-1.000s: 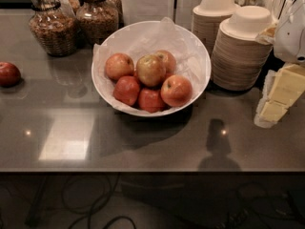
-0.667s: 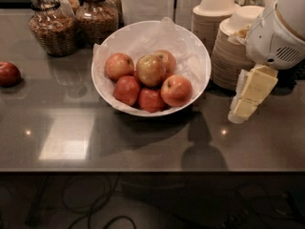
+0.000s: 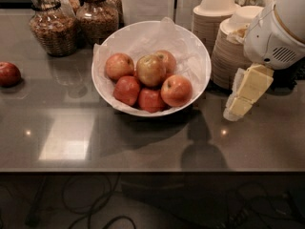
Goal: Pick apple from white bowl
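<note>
Apple w/in bowl — gripper outside

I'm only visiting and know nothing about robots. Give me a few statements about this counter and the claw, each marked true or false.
The palest apple tops the pile in the white bowl. True.
The claw holds an apple. False: it hangs right of the bowl, with no apple in it.
A lone dark red apple lies on the counter left of the bowl. True.
The glass jars stand in front of the bowl. False: they stand behind it, to the left.
</note>
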Robot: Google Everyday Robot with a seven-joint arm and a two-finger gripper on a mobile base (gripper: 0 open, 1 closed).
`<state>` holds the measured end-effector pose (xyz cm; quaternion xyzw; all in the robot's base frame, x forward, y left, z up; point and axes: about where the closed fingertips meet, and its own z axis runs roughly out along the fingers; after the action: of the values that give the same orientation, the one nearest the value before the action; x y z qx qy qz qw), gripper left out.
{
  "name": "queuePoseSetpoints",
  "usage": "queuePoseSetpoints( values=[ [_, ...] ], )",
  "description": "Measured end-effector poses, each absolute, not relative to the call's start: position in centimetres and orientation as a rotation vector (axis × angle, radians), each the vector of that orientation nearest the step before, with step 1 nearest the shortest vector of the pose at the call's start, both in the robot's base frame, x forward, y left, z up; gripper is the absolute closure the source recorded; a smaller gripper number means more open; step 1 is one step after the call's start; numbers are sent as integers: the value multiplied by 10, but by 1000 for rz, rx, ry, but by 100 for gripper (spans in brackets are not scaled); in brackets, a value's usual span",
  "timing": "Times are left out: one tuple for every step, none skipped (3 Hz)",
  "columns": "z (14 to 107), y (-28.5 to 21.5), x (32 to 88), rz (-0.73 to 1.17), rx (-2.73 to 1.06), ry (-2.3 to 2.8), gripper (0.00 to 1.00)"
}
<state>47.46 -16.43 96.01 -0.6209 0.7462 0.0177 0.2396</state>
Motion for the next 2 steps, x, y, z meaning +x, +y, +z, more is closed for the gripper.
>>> queuePoseSetpoints(
  values=[
    [960, -142, 487, 131, -1646, 1960, 0],
    [963, -102, 499, 275, -1641, 1839, 0]
  ],
)
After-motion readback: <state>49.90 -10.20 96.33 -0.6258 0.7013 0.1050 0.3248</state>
